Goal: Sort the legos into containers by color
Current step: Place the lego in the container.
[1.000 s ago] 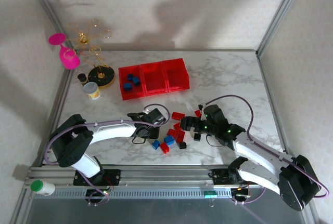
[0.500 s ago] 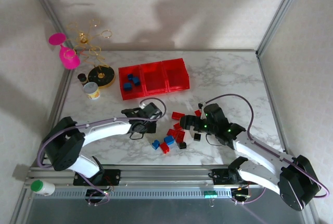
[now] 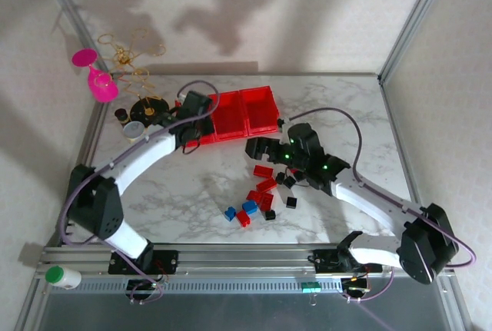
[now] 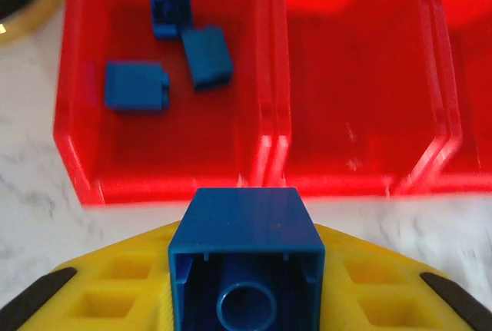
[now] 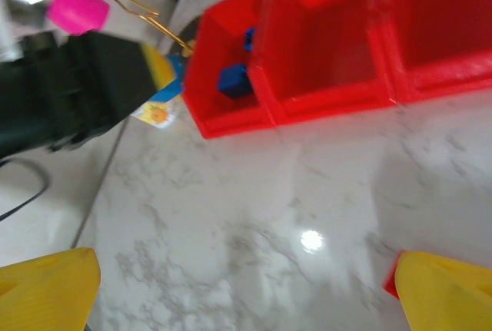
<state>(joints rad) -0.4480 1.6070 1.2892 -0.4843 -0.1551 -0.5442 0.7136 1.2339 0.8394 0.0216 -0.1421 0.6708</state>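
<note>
We see three bright red containers (image 3: 229, 120) joined in a row toward the back of a white marbled surface (image 3: 330, 108).

In the left wrist view, the left bin (image 4: 81, 158) holds three blue bricks lying apart on its floor: a small square one (image 4: 169, 14) at the back, an oblong one (image 4: 206, 56) tilted beside it, and a wider one (image 4: 136, 85) nearer the left wall. The middle bin (image 4: 354, 77) shows us bare red floor. We see just an edge of the right bin (image 4: 470, 77), so we cannot tell its contents there. From above, its floor (image 3: 260, 110) looks plain red.

The left claw (image 4: 246, 300) is pinching a blue brick (image 4: 246, 227) between its yellow pads (image 4: 127, 285), hollow underside toward the camera. The brick sits just in front of the bins' near wall, about where the left and middle bins meet.

The right claw (image 5: 246, 292) is spread wide over bare marble, its yellow fingertips (image 5: 46, 289) far apart, with the bins ahead of it.

The other legos (image 3: 257, 193), red, blue and black, lie scattered on the surface in front of the bins, between the two arms.
</note>
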